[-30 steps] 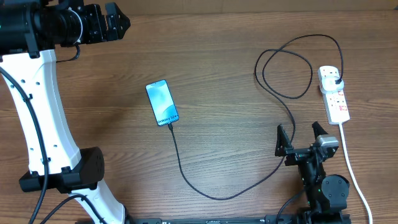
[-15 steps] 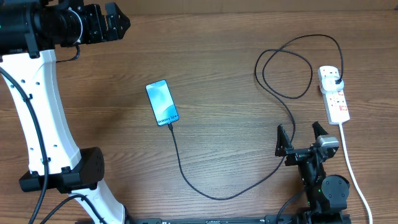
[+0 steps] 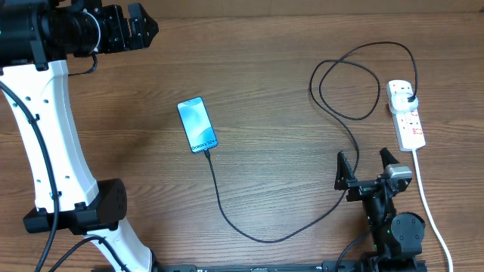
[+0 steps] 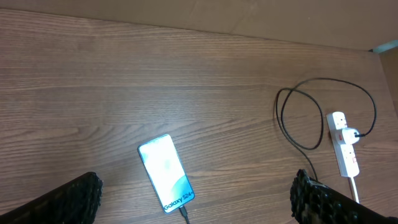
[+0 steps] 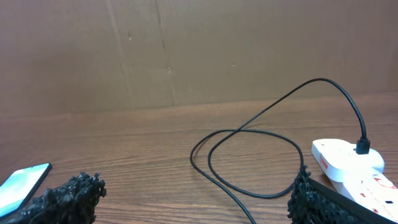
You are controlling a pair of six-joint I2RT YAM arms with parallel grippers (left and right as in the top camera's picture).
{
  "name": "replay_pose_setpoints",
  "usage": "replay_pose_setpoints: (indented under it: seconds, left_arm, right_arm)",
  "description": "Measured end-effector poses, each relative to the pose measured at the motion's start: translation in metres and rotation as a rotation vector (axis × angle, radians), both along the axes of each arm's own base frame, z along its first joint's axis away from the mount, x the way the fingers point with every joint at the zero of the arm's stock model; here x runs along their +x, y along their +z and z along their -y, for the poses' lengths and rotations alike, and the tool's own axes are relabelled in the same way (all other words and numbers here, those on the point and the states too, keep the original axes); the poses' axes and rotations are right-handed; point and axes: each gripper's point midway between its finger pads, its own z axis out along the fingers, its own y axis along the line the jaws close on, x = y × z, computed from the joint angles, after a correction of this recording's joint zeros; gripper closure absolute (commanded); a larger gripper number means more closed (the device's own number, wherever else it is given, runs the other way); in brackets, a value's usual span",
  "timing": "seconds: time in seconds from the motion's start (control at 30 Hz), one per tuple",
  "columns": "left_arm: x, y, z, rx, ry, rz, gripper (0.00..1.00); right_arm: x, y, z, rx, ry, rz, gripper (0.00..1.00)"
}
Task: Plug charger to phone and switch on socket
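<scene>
The phone (image 3: 197,125) lies screen-up mid-table with its blue screen lit, and it also shows in the left wrist view (image 4: 165,172). The black charger cable (image 3: 257,236) has its tip in the phone's near end, loops across the table, and its plug (image 3: 411,98) sits in the white socket strip (image 3: 405,113) at the right. My left gripper (image 3: 140,29) is open, high at the far left, far from the phone. My right gripper (image 3: 367,170) is open and empty near the front edge, left of the strip. The strip also shows in the right wrist view (image 5: 351,162).
The strip's white cord (image 3: 427,204) runs along the right side toward the front edge. The left arm's white links and base (image 3: 68,204) stand at the front left. A brown wall (image 5: 199,50) backs the table.
</scene>
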Motion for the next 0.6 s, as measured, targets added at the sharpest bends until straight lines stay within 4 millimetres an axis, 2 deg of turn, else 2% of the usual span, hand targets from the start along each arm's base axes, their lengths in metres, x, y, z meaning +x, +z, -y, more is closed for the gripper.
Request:
replay_pose_setpoints:
  seconds: [0.43, 0.53, 0.6]
  left_arm:
    - [-0.002, 0.001, 0.0, 0.0, 0.0, -0.001, 0.01]
    - [-0.015, 0.004, 0.005, 0.001, -0.008, -0.005, 0.01]
    - [-0.033, 0.008, 0.015, 0.003, -0.028, -0.006, 0.0]
  right_arm:
    - [0.0, 0.0, 0.0, 0.0, -0.001, 0.0, 0.0]
    - [0.0, 0.0, 0.0, 0.0, 0.0, 0.0, 0.0]
    - [0.0, 0.0, 0.0, 0.0, -0.001, 0.0, 0.0]
